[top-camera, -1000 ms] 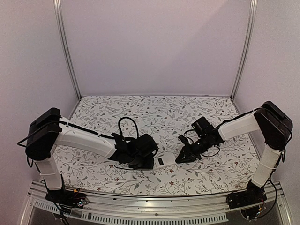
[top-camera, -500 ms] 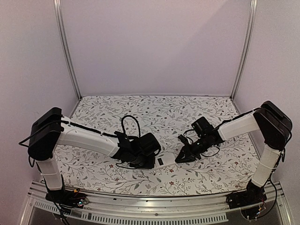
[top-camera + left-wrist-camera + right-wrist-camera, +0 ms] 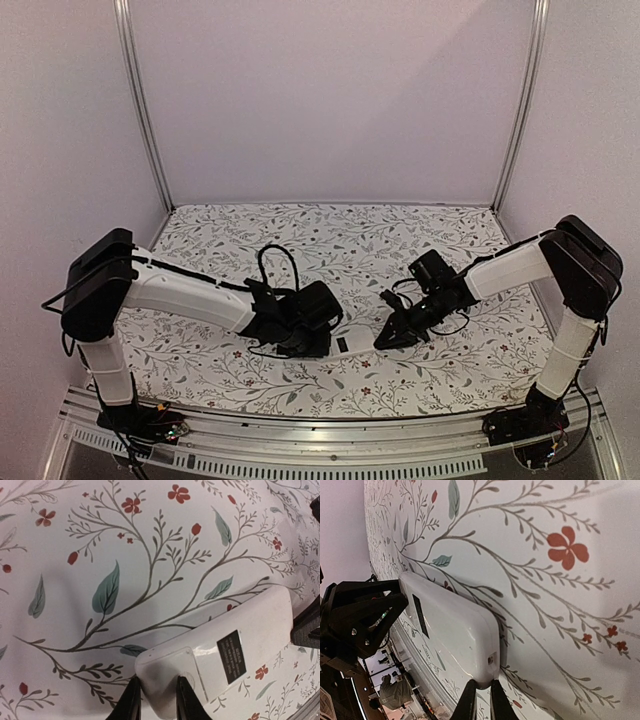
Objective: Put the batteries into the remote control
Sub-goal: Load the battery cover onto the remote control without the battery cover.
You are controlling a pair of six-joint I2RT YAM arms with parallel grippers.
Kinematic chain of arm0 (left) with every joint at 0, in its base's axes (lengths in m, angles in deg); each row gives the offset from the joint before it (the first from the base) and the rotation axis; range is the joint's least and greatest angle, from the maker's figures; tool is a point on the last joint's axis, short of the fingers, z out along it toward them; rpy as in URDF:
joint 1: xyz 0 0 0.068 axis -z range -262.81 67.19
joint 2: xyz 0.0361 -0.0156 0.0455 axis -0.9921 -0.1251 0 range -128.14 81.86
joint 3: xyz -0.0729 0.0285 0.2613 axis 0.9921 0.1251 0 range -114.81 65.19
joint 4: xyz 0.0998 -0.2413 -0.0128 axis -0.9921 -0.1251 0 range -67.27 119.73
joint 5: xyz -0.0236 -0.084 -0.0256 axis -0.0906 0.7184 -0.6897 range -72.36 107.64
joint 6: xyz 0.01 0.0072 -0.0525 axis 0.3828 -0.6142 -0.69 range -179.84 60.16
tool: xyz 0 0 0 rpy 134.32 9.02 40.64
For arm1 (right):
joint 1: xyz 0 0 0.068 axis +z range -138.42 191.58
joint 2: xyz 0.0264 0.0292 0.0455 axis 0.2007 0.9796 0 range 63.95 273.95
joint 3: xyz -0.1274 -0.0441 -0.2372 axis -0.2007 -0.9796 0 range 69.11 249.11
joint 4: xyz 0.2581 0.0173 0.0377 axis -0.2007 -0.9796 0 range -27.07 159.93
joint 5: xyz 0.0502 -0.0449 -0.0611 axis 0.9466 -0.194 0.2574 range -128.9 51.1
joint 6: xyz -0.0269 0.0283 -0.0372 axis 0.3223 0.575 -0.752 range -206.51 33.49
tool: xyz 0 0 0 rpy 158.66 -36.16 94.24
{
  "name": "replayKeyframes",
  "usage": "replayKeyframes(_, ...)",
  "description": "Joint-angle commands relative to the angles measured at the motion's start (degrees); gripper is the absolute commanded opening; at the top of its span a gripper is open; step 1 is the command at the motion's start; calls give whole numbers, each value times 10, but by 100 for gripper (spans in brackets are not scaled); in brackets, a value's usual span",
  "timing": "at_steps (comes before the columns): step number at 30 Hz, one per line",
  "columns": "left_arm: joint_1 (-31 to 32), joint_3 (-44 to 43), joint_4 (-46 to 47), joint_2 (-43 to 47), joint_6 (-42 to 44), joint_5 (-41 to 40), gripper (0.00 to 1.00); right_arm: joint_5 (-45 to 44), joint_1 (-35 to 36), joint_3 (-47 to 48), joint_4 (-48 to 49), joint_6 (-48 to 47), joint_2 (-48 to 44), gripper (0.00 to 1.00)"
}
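Observation:
The remote control (image 3: 352,342) is a flat white bar, plain back towards the cameras, with a small dark printed rectangle (image 3: 231,650) on it. It lies between my two grippers on the floral cloth. My left gripper (image 3: 157,703) is shut on its left end, one finger against the edge and the other across the back. My right gripper (image 3: 484,700) is shut on the rim of the opposite end (image 3: 487,665). In the top view the left gripper (image 3: 322,340) and right gripper (image 3: 383,340) face each other. No batteries are in view.
The floral tablecloth (image 3: 330,240) covers the table. Pale walls with metal posts (image 3: 140,110) close it in on three sides, and an aluminium rail (image 3: 300,455) runs along the near edge. A black cable loop (image 3: 275,262) rises behind the left wrist.
My left gripper's jaws have closed in onto the remote's left end, and its wrist has shifted slightly right. The right arm and the remote have stayed put.

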Motion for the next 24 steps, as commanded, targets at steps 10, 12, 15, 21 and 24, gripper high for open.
replayKeyframes(10,2,90,218,-25,0,167,25,35,47,-2,133,38,12,8)
replayKeyframes(12,-11,105,187,-6,-1,144,27,26,44,-14,131,41,4,8)
replayKeyframes(15,-21,108,139,16,4,120,32,17,41,-29,127,43,-5,10)
replayKeyframes(21,-24,101,95,34,2,84,41,11,41,-43,122,42,-11,16)
replayKeyframes(24,-22,96,72,43,1,65,46,11,42,-45,120,41,-13,20)
